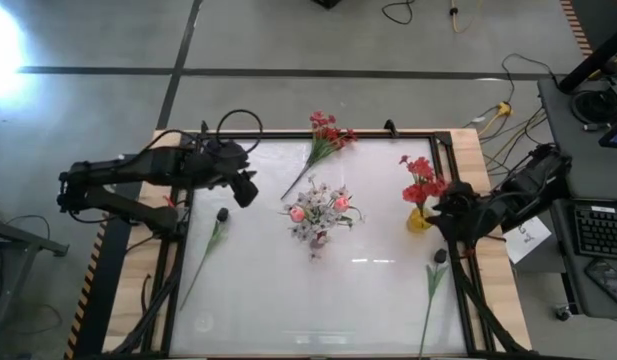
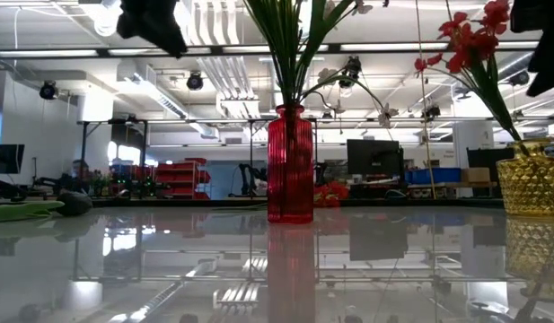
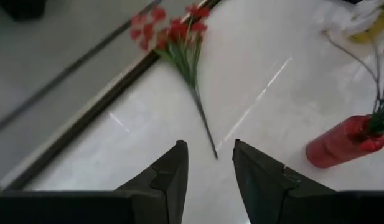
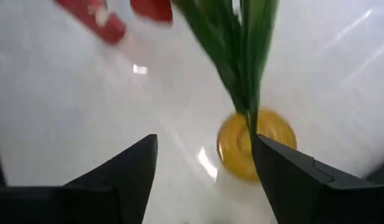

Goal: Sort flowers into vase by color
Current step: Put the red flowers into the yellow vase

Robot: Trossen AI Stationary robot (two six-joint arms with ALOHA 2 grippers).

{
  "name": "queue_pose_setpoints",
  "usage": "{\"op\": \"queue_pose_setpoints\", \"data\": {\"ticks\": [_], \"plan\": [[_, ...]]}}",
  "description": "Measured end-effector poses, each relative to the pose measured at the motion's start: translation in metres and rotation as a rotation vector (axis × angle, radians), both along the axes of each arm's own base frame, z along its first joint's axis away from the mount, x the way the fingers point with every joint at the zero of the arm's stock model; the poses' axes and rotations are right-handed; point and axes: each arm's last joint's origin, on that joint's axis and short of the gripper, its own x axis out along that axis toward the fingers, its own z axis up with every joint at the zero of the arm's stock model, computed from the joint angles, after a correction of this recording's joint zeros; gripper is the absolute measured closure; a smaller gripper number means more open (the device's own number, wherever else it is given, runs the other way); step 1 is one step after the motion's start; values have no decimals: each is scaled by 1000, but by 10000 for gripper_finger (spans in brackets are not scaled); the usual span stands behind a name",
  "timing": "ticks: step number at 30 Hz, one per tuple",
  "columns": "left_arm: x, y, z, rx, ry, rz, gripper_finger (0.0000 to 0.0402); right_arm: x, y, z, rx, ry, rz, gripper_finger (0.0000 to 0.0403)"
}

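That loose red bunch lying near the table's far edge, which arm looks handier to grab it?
Probably the left. The left gripper hangs open with the red spray lying just ahead of its fingers, while the right gripper sits over the yellow vase.

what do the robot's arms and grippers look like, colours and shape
Both arms are black, built of jointed segments with loose black cables looping along them. The left gripper and the right gripper each end in two flat, dark, wedge-shaped fingers tapering to blunt tips. No markings or labels show on either.
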Motion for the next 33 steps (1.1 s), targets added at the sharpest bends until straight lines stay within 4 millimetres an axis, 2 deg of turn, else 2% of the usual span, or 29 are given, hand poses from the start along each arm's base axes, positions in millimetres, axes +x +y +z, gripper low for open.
{"op": "queue_pose_setpoints", "data": {"ticks": [4, 8, 12, 19, 22, 26, 29, 33], "plan": [[-3, 11, -24, -91, 8, 63, 306, -7, -1, 14, 87, 39, 34, 134], [4, 26, -51, -134, -54, 109, 332, -13, -2, 34, 179, 34, 111, 129], [20, 42, -80, -182, -151, 167, 354, -20, -5, 59, 253, -21, 177, 134], [56, 68, -125, -138, -161, 179, 364, -34, -18, 106, 271, -192, 157, 148], [68, 83, -145, -191, -133, 242, 350, -36, -22, 124, 217, -277, 134, 148], [79, 104, -165, -306, -33, 327, 309, -37, -28, 147, 96, -382, 105, 145], [89, 114, -168, -340, 40, 335, 273, -39, -33, 163, -16, -457, 57, 142], [107, 128, -161, -320, 74, 345, 229, -42, -39, 179, -127, -532, -23, 142]]}}
